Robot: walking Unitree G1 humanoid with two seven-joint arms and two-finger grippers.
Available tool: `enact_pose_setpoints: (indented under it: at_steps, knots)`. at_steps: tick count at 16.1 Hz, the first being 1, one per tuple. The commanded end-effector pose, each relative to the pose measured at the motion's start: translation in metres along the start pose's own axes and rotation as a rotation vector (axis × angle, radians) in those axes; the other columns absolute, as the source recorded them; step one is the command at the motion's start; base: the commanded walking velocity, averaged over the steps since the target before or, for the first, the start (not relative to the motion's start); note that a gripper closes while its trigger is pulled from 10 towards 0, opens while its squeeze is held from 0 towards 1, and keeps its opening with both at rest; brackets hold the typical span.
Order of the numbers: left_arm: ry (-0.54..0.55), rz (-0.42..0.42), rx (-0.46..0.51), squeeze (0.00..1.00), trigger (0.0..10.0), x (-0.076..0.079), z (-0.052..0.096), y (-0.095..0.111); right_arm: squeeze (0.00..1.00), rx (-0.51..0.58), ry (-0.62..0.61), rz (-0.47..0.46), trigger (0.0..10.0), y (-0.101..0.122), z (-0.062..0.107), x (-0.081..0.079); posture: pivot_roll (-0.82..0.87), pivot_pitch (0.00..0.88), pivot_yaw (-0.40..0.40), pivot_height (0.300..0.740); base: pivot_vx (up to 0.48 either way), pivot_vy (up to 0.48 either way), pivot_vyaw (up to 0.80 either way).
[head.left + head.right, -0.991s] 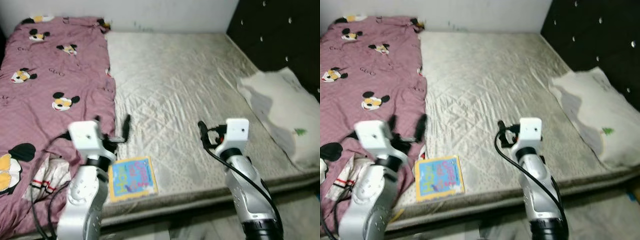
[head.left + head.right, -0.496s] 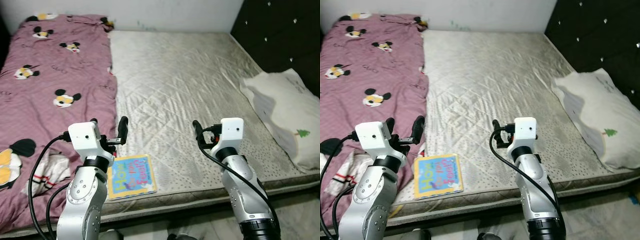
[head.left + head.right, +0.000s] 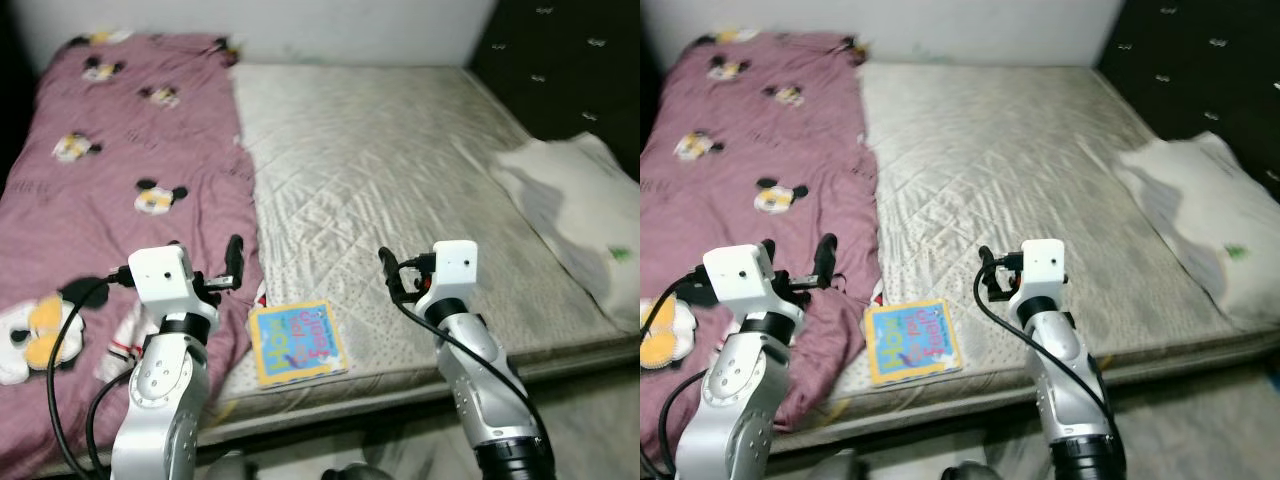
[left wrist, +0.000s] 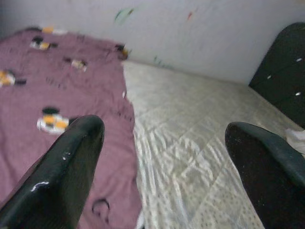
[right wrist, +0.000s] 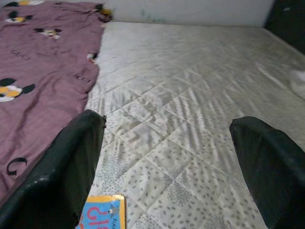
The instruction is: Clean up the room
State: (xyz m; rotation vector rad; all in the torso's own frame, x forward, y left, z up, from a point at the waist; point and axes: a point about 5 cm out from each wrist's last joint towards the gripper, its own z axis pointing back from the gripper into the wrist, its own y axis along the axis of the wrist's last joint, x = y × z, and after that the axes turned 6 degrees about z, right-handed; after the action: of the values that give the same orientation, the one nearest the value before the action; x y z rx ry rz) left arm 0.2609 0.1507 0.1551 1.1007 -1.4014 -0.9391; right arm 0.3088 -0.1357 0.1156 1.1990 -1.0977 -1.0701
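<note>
— Where's the book?

— The children's picture book, blue cover with a yellow border, lies flat on the bare mattress near its front edge, just beside the hem of the mauve Mickey Mouse blanket. It sits between the two arms, nearer the left one, and nothing touches it.

— And the hands?

— The left hand hangs above the blanket's edge with its fingers spread wide apart — empty. The right hand is raised over the mattress to the right of the book, fingers equally far apart, holding nothing.

— Do the views differ?

— The head views take in the whole bed: a white pillow with a small green print at the right edge, against a dark tufted headboard, and a crumpled white cloth with red stripes by the blanket's front edge. The right wrist view catches only a corner of the book by one finger; the left wrist view looks along the blanket and mattress to the pale wall — no book there.
</note>
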Motion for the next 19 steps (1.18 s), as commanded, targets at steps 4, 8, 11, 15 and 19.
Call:
enact_pose_setpoints:
  at_steps: [4, 8, 11, 15, 19]
  knots:
    - [0.084, -0.061, -0.072, 0.0, 10.0, -0.01, 0.002, -0.008, 0.0, 0.005, 0.004, 0.0, 10.0, 0.001, -0.001, -0.001, 0.04, 0.151, -0.115, 0.74, 0.0, 0.0, 0.0]
    - [-0.315, -0.119, -0.119, 0.0, 10.0, -0.008, 0.008, -0.002, 0.0, 0.014, 0.018, -0.001, 10.0, 0.005, -0.008, 0.0, 0.07, 0.146, -0.131, 0.74, 0.0, 0.0, 0.0]
    - [-0.42, -0.163, -0.155, 0.0, 10.0, -0.003, 0.008, -0.006, 0.0, 0.023, 0.016, -0.007, 10.0, 0.007, -0.012, -0.001, 0.08, 0.147, -0.146, 0.74, 0.0, 0.0, 0.0]
    - [-0.367, -0.099, -0.091, 0.0, 10.0, 0.013, 0.014, -0.014, 0.0, 0.032, 0.027, -0.012, 10.0, 0.007, -0.008, -0.004, 0.05, 0.143, -0.141, 0.74, 0.0, 0.0, 0.0]
    - [-0.118, -0.081, -0.053, 0.0, 10.0, 0.002, 0.032, -0.011, 0.0, 0.041, 0.012, -0.011, 10.0, 0.007, -0.003, 0.004, 0.03, 0.151, -0.127, 0.74, 0.0, 0.0, 0.0]
